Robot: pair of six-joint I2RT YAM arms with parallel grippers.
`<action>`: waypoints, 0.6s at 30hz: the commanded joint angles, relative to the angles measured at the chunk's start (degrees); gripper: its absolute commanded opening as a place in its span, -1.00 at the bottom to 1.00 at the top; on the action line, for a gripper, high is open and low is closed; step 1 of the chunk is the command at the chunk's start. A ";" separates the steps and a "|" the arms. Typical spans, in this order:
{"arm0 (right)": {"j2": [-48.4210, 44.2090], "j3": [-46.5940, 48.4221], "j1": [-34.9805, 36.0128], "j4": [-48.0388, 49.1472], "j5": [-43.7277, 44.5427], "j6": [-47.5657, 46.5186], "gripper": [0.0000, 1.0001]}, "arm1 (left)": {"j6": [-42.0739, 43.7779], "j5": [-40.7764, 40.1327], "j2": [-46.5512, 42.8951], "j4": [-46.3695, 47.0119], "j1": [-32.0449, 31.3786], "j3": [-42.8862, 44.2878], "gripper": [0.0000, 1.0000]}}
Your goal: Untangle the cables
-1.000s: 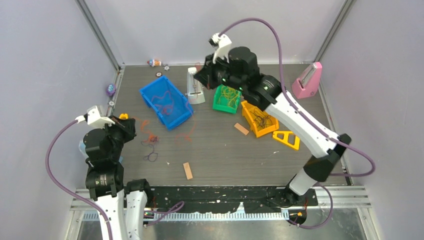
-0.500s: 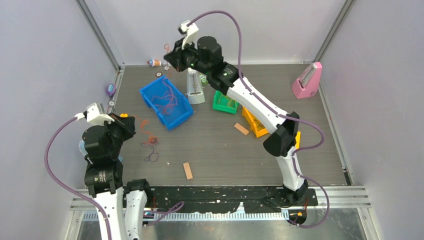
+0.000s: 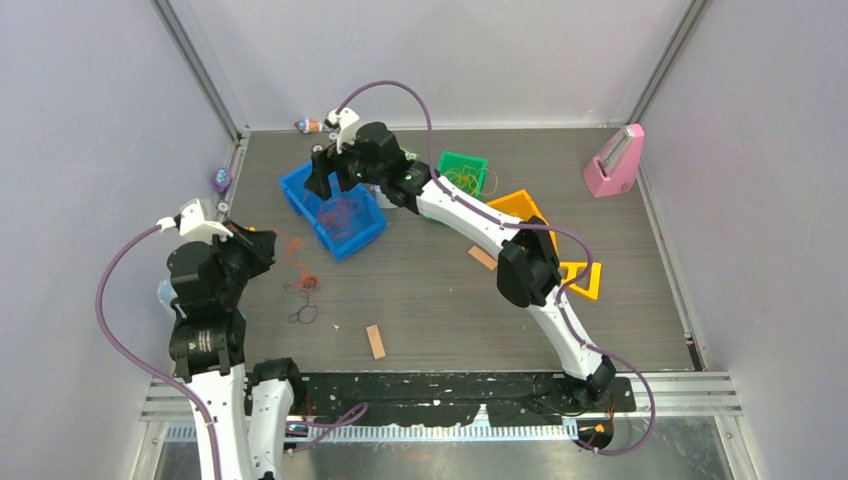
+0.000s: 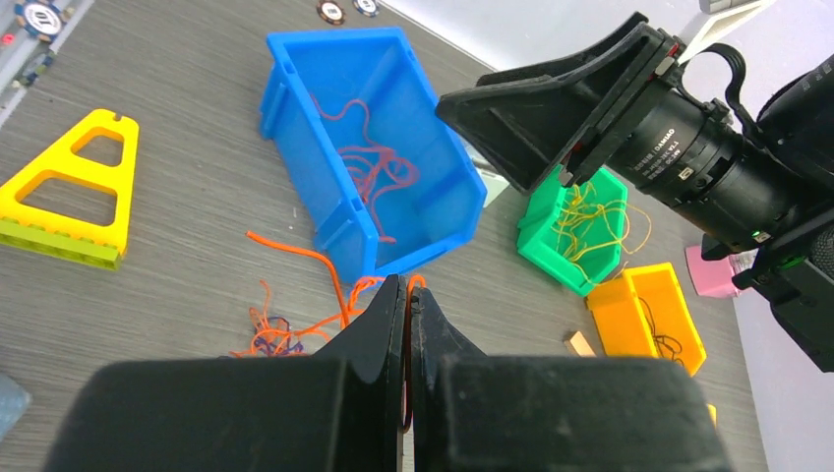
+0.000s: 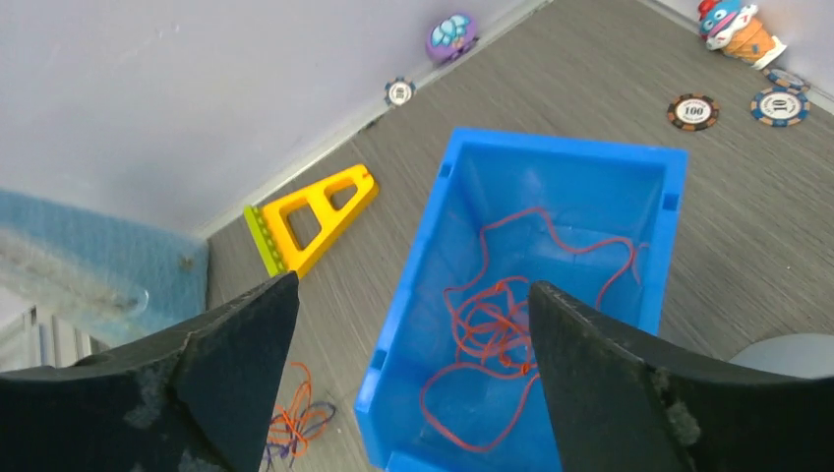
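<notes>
The cables are split up. Red strands [image 5: 497, 329] lie in the blue bin [image 3: 362, 228], yellow ones in the green bin [image 4: 575, 224] and dark ones in the orange bin [image 4: 657, 317]. A small orange and purple tangle [image 3: 301, 285] rests on the table left of the blue bin. My left gripper [image 4: 405, 282] is shut on an orange strand [image 4: 295, 251] that trails down to that tangle. Over the blue bin hangs my right gripper [image 5: 413, 283], open, with nothing between its fingers.
A yellow triangle piece [image 5: 310, 211] lies by the left wall, another [image 3: 580, 280] at right. Two tan strips [image 3: 375, 340] [image 3: 483, 257] lie on the table. A pink object [image 3: 612, 160] stands far right. Poker chips [image 5: 693, 111] and small toys [image 5: 733, 25] line the back edge.
My right arm swung left from the green and orange bins to above the blue bin, and its jaws opened. The left arm stayed put, still pinching the orange strand.
</notes>
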 commanded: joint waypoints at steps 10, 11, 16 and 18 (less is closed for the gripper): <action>-36.63 -48.01 0.24 15.56 -4.88 -1.12 0.85 | -3.68 20.41 2.63 8.66 -5.68 4.93 -1.00; -41.74 -51.55 0.19 18.89 -4.77 -0.78 0.85 | -3.70 19.45 2.88 8.91 -8.27 5.64 -1.00; -57.31 -76.34 0.20 29.49 -8.68 3.01 0.85 | -4.27 16.99 6.87 9.96 -21.26 10.96 -1.00; -61.02 -82.76 0.18 32.98 -11.74 3.44 0.84 | -4.73 17.43 8.99 9.90 -24.16 14.07 -1.00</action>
